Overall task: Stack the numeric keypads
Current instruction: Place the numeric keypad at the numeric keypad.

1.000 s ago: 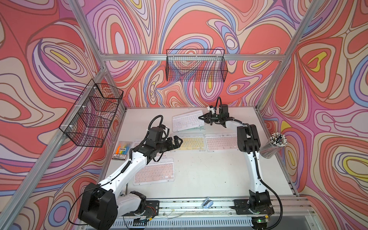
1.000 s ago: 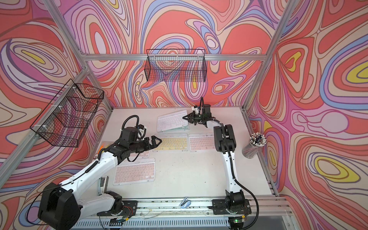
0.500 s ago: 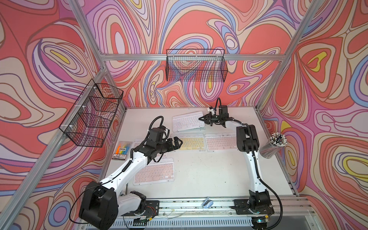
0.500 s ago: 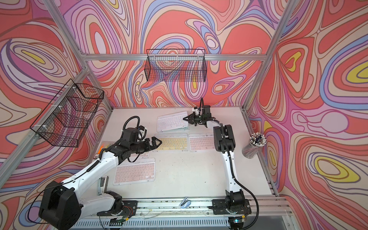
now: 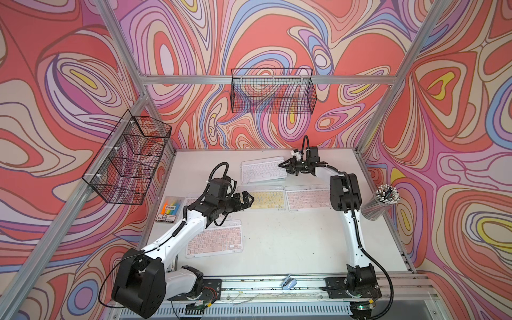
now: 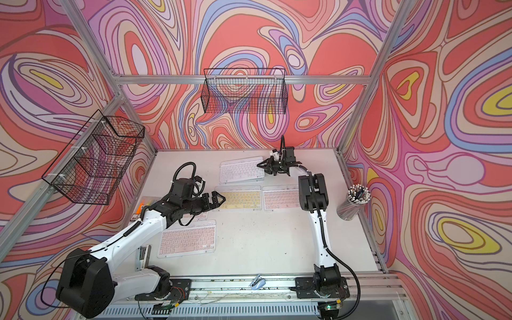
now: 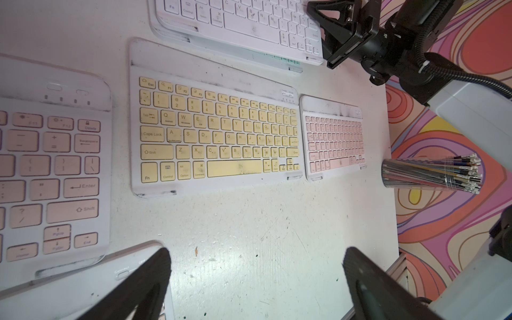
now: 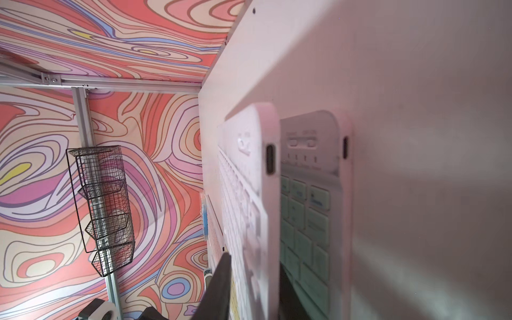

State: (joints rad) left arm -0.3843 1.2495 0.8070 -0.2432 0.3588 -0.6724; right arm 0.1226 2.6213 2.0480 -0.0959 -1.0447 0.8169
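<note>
Six keypads lie on the table [image 5: 291, 243]. At the far side the white keypad [image 5: 263, 169] lies on top of the green keypad [image 8: 304, 221]. It is a little shifted, so a strip of green keys shows along its near edge. The right gripper [image 5: 285, 165] is at the right end of this pair. One of its fingers [image 8: 221, 279] stands at the key side of the white keypad. The other is under it, between the white and the green one. Whether they press on it or only stand around it, I cannot tell.

In front of the pair lies the yellow keypad [image 5: 266, 198], and just beside it, to the right, the right pink keypad [image 5: 307, 198]. The left pink keypad [image 7: 55, 166] is left of the yellow one, mostly hidden under the left arm in both top views. The front pink keypad [image 5: 216, 239] lies alone, nearer to the robot bases. These four are flat on the table, not stacked.

The left gripper [image 5: 249, 200] hangs above the left end of the yellow keypad, its fingers spread wide with nothing between them. A pen packet [image 5: 169, 207] lies at the left table edge, and a pen cup [image 5: 382, 199] stands at the right.
</note>
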